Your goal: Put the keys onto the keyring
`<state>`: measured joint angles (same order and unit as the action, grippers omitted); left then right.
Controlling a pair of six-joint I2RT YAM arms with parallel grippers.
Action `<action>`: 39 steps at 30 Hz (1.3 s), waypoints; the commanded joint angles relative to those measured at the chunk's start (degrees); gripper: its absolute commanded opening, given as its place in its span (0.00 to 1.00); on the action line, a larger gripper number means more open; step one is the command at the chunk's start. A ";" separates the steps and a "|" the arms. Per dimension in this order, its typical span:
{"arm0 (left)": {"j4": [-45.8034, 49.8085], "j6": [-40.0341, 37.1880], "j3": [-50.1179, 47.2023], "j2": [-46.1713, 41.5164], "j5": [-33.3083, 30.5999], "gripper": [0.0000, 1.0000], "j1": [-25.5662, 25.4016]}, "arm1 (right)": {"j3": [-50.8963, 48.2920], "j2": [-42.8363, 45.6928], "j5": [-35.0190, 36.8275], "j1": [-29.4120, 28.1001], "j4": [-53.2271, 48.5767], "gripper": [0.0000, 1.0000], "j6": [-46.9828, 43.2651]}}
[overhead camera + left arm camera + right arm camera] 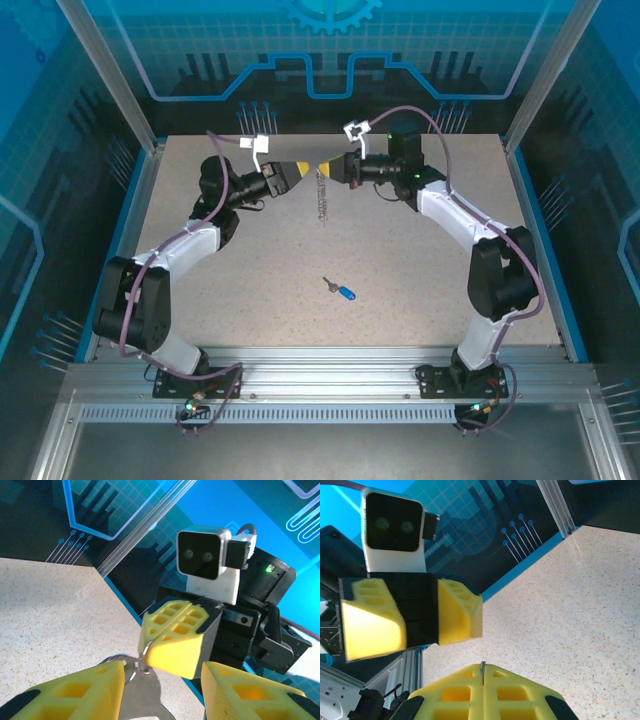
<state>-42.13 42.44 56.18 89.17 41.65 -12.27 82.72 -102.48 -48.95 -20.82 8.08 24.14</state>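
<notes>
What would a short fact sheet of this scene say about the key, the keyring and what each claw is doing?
key: lying flat on the table, nearer the arm bases, apart from both arms
keyring: held up at the far middle, its chain dangling below the two grippers
right gripper: shut, a thin metal part of the keyring pinched between its fingers
left gripper: open, tip to tip with the right gripper, a silver piece of the keyring in its gap
progress: key not yet on the keyring
</notes>
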 commanded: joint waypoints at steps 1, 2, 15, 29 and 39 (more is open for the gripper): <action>1.37 -2.58 2.07 -0.44 1.55 0.44 -0.02 | -1.19 2.12 -2.27 0.16 3.19 0.00 2.12; 0.99 -2.36 2.00 -0.23 2.03 0.43 -0.03 | -1.48 2.21 -2.46 0.17 3.71 0.00 2.58; -4.68 1.06 2.07 2.73 4.40 0.38 -0.90 | -3.88 2.74 -2.95 -0.18 9.63 0.00 6.70; -6.90 2.48 3.56 4.83 4.43 0.37 -2.10 | -3.71 2.02 -2.75 -0.89 10.80 0.00 7.74; -7.28 2.58 3.49 5.38 4.39 0.34 -2.66 | -4.06 2.21 -2.90 -0.98 11.94 0.00 8.58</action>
<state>-47.03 44.99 58.11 93.86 44.91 -14.26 79.00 -102.00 -50.22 -21.08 17.43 31.97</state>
